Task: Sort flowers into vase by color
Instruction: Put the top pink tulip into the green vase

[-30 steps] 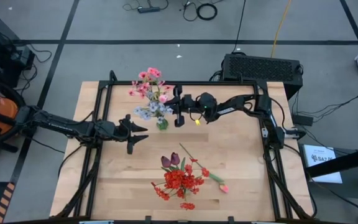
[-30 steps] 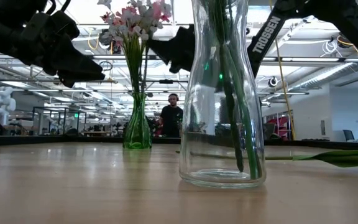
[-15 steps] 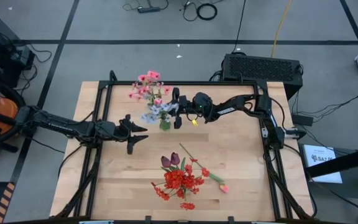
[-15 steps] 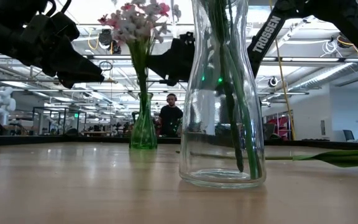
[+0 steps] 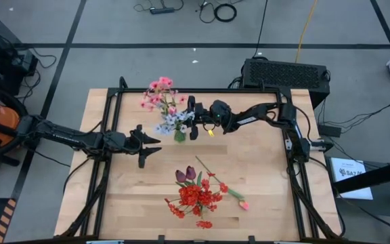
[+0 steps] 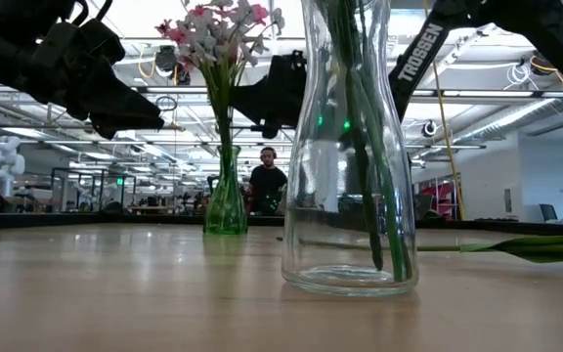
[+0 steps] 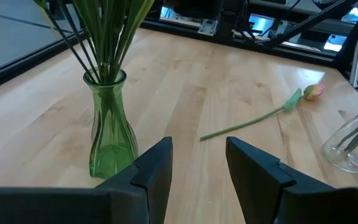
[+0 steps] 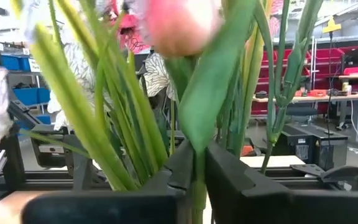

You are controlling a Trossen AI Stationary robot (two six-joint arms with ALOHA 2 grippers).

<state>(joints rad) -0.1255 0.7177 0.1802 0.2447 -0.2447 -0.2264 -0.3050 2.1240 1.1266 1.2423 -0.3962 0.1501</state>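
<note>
My right gripper point(image 8: 194, 177) pinches a green-stemmed pink bud flower point(image 8: 179, 28) among the stems above the slim green glass vase point(image 5: 179, 135). My left gripper point(image 7: 197, 168) waits nearby over the table, fingers spread.

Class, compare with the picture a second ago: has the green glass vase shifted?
Yes. The green glass vase has shifted right, toward the fixed clear glass carafe.

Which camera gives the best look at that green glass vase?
The left wrist view: the green vase stands whole and close, stems inside. The low view shows it small behind the clear vase. From above only a green spot shows under the blossoms.
</note>
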